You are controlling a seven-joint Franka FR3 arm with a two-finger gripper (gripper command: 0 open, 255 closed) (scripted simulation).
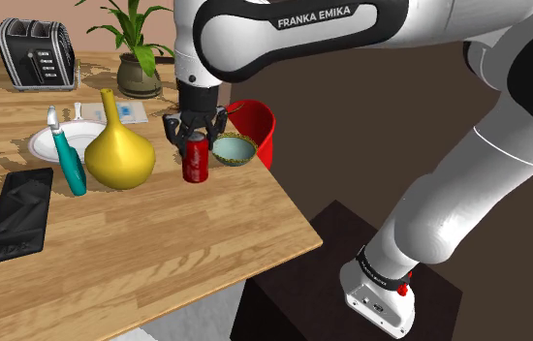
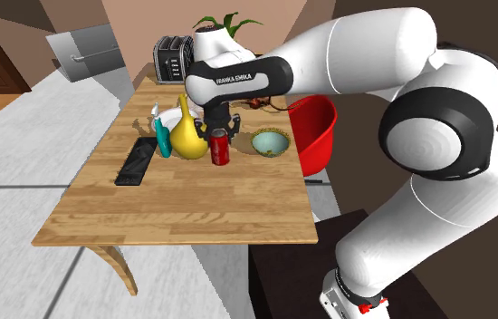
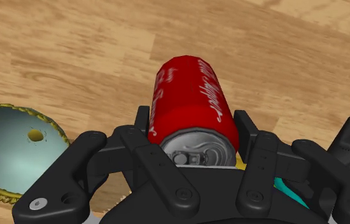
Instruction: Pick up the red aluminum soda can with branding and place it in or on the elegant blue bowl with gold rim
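– Standing on the pale wooden bench (image 1: 158, 242), what is seen under the white arm?

– A red metal soda can with white writing (image 1: 196, 163) (image 2: 219, 148) (image 3: 189, 89) is seen there. It is set upright on the wood.

– How is the black two-finger gripper (image 1: 195, 134) (image 2: 218, 130) (image 3: 193, 121) placed?

– It is set down over the top of the can. In the wrist view, one finger is pressed to each side of the can near its top, so the can is gripped. The silver lid with its pull tab is seen between the fingers.

– Where is the bowl found?

– A round blue-green bowl with a gold rim (image 1: 235, 161) (image 2: 271, 151) (image 3: 8, 153) is set just beside the can, on the shoulder view's right. A small yellow spot is seen on its inside.

– What is seen behind the bowl?

– A big red bucket (image 1: 260, 131) is placed there, at the bench's edge. Whether the two are touching cannot be told.

– And on the can's other side?

– A fat yellow vase with a thin neck (image 1: 117, 155) is set near the can. A teal bottle with a pale top (image 1: 69, 160) is seen next to the vase, by a white plate (image 1: 47, 145). A flat black slab (image 1: 17, 215) is laid closer to the shoulder view's left. A dark toaster (image 1: 34, 53) and a green plant in a pot (image 1: 139, 68) are kept at the far end.
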